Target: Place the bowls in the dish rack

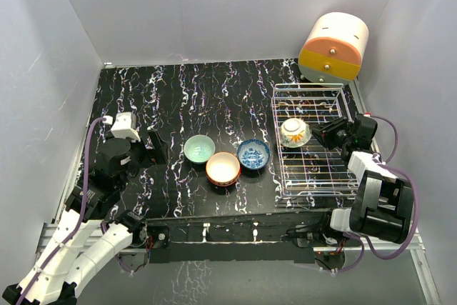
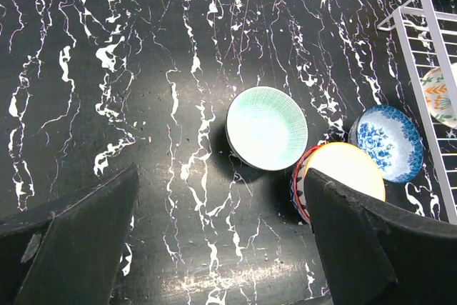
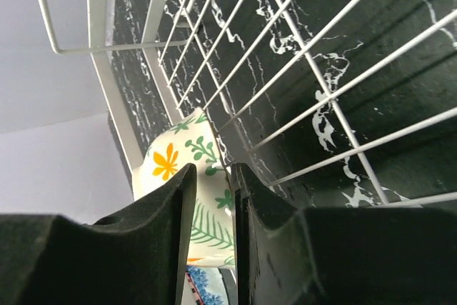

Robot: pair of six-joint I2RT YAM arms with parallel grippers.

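The silver wire dish rack (image 1: 314,169) stands at the right. The cream bowl with orange flower (image 1: 293,132) sits tilted inside it, and my right gripper (image 1: 319,133) is shut on its rim; the wrist view shows the bowl wall (image 3: 171,158) pinched between the fingers (image 3: 264,212). The mint green bowl (image 1: 199,148), the red-orange bowl with white inside (image 1: 223,168) and the blue-and-white bowl (image 1: 253,153) stand close together on the table mid-front. My left gripper (image 1: 153,146) is open and empty, left of the mint bowl (image 2: 266,128), above the bare table.
A cream-and-orange rounded drawer box (image 1: 333,48) stands behind the rack at the back right. Grey walls enclose the black marbled table (image 1: 178,98). In the left wrist view the rack's corner (image 2: 421,41) shows right of the blue bowl (image 2: 389,142).
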